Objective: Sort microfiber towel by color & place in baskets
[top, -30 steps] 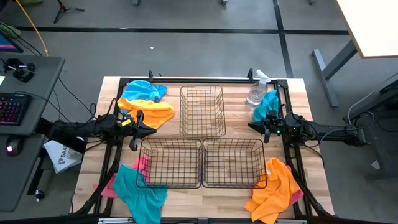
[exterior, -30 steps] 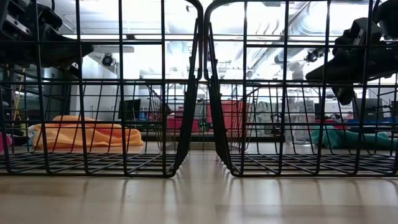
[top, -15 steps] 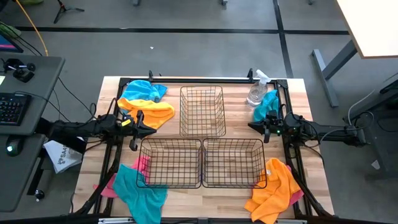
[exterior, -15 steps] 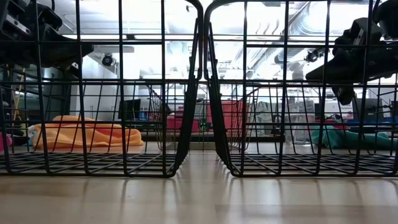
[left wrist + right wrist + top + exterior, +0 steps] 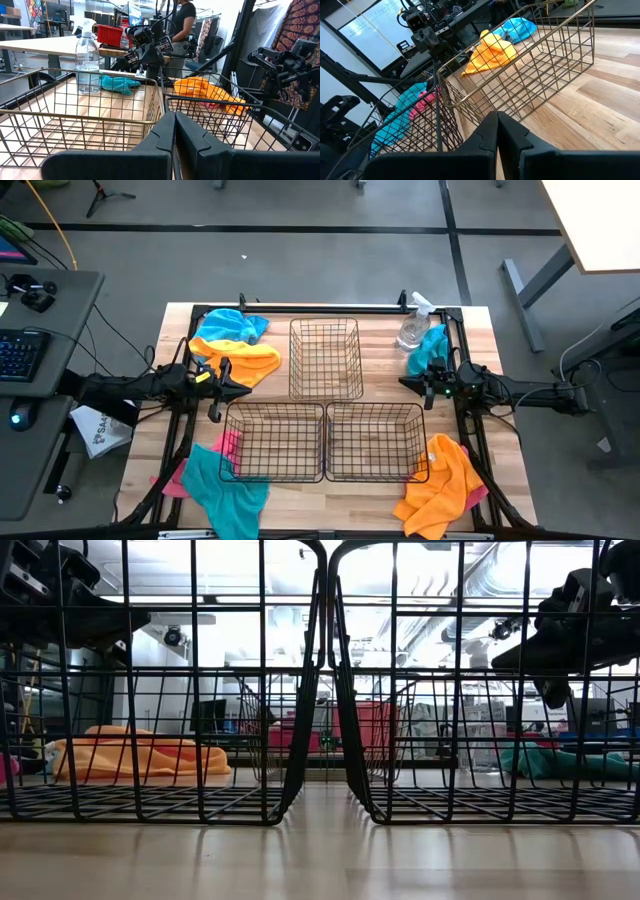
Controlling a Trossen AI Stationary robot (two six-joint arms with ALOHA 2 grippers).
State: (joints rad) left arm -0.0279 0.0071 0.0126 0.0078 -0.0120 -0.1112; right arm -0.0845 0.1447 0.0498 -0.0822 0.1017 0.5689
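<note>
Three dark wire baskets stand on the table: one at the far middle (image 5: 325, 358), two side by side near the front (image 5: 275, 441) (image 5: 376, 441). Towels lie around them: blue (image 5: 233, 326) and orange (image 5: 240, 361) at far left, teal over pink (image 5: 222, 483) at near left, teal (image 5: 430, 348) at far right, orange (image 5: 443, 484) at near right. My left gripper (image 5: 240, 387) hovers shut beside the far-left orange towel. My right gripper (image 5: 405, 383) hovers shut below the far-right teal towel. Both hold nothing.
A clear spray bottle (image 5: 412, 326) stands at the table's far right, next to the teal towel. A dark frame runs along the table's far edge (image 5: 330, 308). Bare wood shows between the far basket and each gripper.
</note>
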